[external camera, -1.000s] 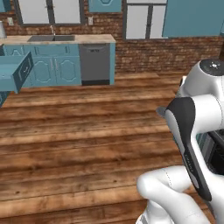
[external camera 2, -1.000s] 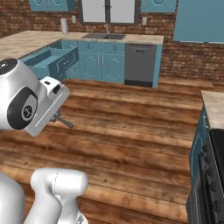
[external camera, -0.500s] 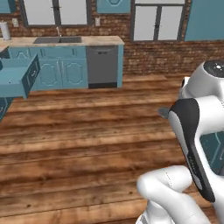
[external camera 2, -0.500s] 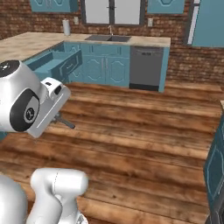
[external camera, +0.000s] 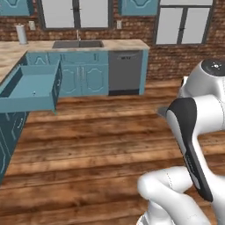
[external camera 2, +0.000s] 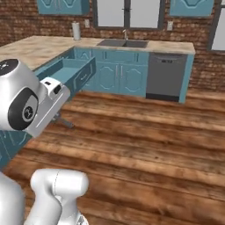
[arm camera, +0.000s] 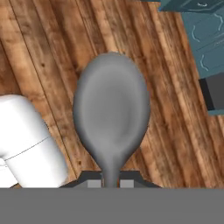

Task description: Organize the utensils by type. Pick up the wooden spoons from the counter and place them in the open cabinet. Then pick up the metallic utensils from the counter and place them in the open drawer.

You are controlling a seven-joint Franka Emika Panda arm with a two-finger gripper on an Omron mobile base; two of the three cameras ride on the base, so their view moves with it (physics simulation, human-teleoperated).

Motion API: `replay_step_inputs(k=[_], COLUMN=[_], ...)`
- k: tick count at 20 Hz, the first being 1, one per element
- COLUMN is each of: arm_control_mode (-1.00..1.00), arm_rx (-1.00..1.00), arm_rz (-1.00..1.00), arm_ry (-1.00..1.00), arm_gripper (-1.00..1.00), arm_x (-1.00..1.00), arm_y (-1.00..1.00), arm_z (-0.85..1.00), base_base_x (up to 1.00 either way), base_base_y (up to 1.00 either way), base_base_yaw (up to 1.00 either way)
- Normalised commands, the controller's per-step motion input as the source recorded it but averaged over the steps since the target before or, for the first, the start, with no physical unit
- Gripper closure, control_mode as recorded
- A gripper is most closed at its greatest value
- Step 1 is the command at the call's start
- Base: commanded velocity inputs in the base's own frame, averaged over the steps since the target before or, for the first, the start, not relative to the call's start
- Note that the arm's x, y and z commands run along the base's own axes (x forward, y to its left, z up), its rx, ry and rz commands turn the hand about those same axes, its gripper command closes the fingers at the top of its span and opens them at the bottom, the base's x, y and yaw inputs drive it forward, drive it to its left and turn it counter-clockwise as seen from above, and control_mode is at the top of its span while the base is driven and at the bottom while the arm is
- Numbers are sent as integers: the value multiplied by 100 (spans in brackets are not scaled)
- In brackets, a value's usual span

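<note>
**Between my fingertips: one grey spoon**

At the bottom of my hand view, my gripper (arm camera: 110,183) is pinched tight on the neck of the dark-grey spoon (arm camera: 111,116), one pad on each side of its thin stem where it narrows below the bowl. The round bowl stands up in front of my camera, its hollow face toward me, over the wooden plank floor (arm camera: 48,52). From the right base view I can see only a dark stub of the spoon (external camera 2: 65,121) poking out below my wrist.

One spoon in hand, and I count one open drawer (external camera: 30,88) (teal-blue, pulled out from the cabinets at the left, its flat inside bare). It sits well apart from me, across the floor. Behind it the counter (external camera: 123,44) carries one sink (external camera: 78,44) and one white roll (external camera: 21,34) standing upright. One grey dishwasher (external camera: 125,72) is set beneath the counter, beside two teal cabinet doors (external camera: 83,79).
</note>
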Motion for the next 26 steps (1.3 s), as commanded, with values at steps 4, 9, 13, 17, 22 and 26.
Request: replay_step_inputs(k=[4, 9, 13, 17, 22, 26], arm_control_mode=[100, 100, 100, 100, 100, 100], arm_rx=[0, 0, 0, 0, 0, 0], arm_rz=[0, 0, 0, 0, 0, 0], arm_ry=[0, 0, 0, 0, 0, 0], arm_gripper=[100, 100, 100, 100, 100, 100], arm_x=[0, 0, 0, 0, 0, 0], arm_y=[0, 0, 0, 0, 0, 0], arm_z=[0, 0, 0, 0, 0, 0], base_base_x=[100, 100, 95, 83, 84, 95], base_base_y=[99, 97, 81, 68, 61, 42], base_base_yaw=[5, 5, 6, 7, 5, 1])
